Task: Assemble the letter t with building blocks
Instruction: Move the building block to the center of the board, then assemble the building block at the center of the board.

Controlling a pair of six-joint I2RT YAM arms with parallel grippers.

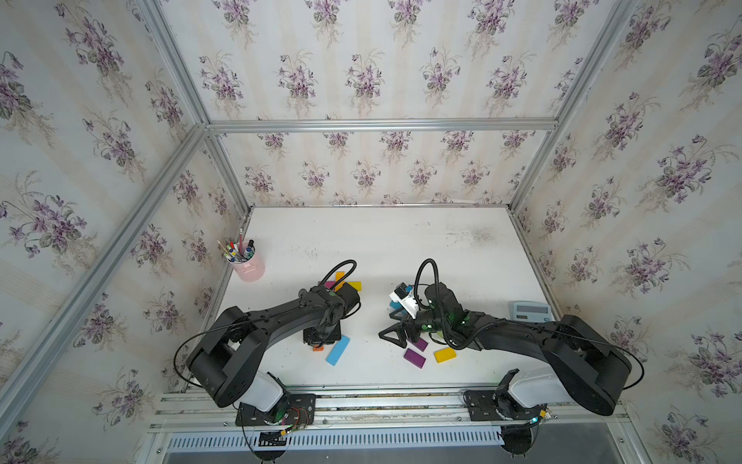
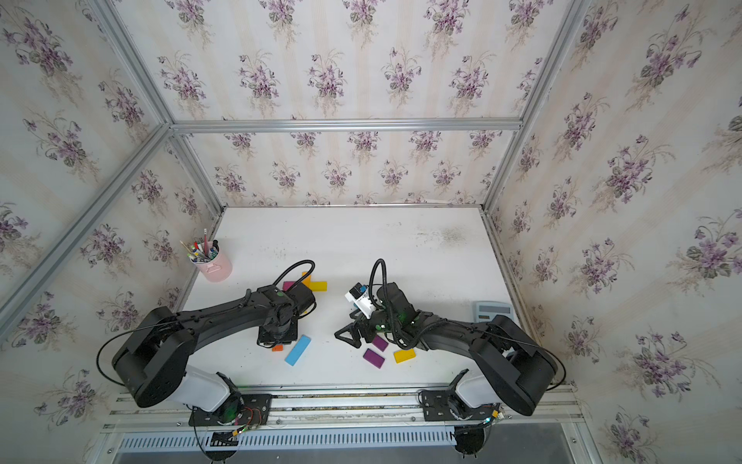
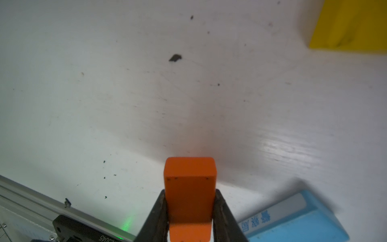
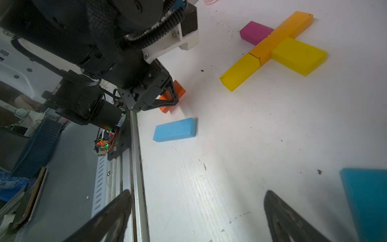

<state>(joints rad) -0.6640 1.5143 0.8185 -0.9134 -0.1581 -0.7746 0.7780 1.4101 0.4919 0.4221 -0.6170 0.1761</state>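
My left gripper (image 3: 189, 201) is shut on a short orange block (image 3: 189, 188), held level just above the white table near its front; in a top view the orange block (image 1: 317, 348) peeks out under the left gripper (image 1: 319, 341). A long light-blue block (image 1: 337, 350) lies beside it. Farther back lies a partial letter t: a long orange block (image 4: 280, 34) with a pink block (image 4: 254, 32) and a yellow block (image 4: 298, 55) on its two sides, and another yellow block (image 4: 240, 71) at its end. My right gripper (image 4: 196, 197) is open over bare table, nothing between its fingers.
Two purple blocks (image 1: 414, 358) and a yellow one (image 1: 444, 355) lie by the right arm, with a teal block (image 4: 366, 199) next to the right gripper. A pink cup of pens (image 1: 249, 265) stands at the left wall, a calculator (image 1: 531, 310) at the right. An aluminium rail (image 1: 361, 401) runs along the front.
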